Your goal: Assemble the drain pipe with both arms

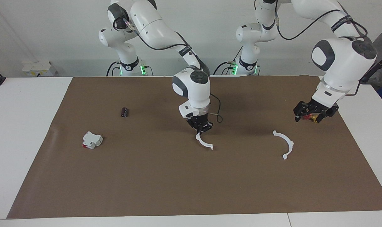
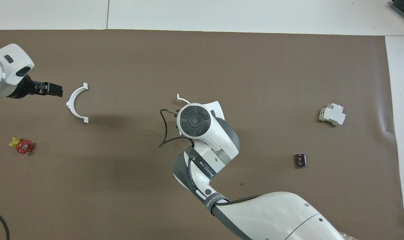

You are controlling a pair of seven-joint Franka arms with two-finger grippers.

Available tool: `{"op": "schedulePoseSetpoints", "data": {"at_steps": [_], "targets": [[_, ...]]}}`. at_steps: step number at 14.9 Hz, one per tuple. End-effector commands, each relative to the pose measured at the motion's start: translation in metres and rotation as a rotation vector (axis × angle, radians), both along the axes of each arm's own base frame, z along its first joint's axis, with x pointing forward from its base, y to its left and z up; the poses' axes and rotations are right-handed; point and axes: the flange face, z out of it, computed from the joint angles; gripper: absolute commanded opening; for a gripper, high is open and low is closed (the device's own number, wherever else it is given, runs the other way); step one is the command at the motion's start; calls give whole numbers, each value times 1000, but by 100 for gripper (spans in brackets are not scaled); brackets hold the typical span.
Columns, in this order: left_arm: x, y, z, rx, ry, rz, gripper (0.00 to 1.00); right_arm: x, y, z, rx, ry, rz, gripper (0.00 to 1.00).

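Two white robot arms work over a counter [image 1: 36, 132] covered with a brown mat [image 1: 165, 176]. The right claw [image 1: 200, 127] is pinched shut on the middle of a white half-ring [image 1: 204, 142], held at mid-counter low by the mat. The second white half-ring [image 1: 285, 143] lies flat, toward the left arm's end. The left claw [image 1: 310, 116] hangs well above the mat, near that half-ring, its fingers spread and holding nothing, with a small red-and-yellow valve [image 2: 22, 145] close by. A white-and-red block [image 1: 92, 140] and a small black cylinder [image 1: 124, 112] sit toward the right arm's end.
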Motion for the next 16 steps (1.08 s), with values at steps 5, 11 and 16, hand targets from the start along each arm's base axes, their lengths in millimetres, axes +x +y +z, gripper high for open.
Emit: {"op": "schedulePoseSetpoints", "data": {"at_steps": [5, 11, 16], "targets": [[-9, 3, -89, -9, -35, 25, 84, 2, 11, -25, 1, -19, 16, 4], [-6, 1, -130, -21, 5, 127, 75, 1, 10, -26, -6, -15, 18, 24], [-2, 4, -144, -21, -10, 133, 71, 6, 11, -20, -12, -12, 14, 77]]}}
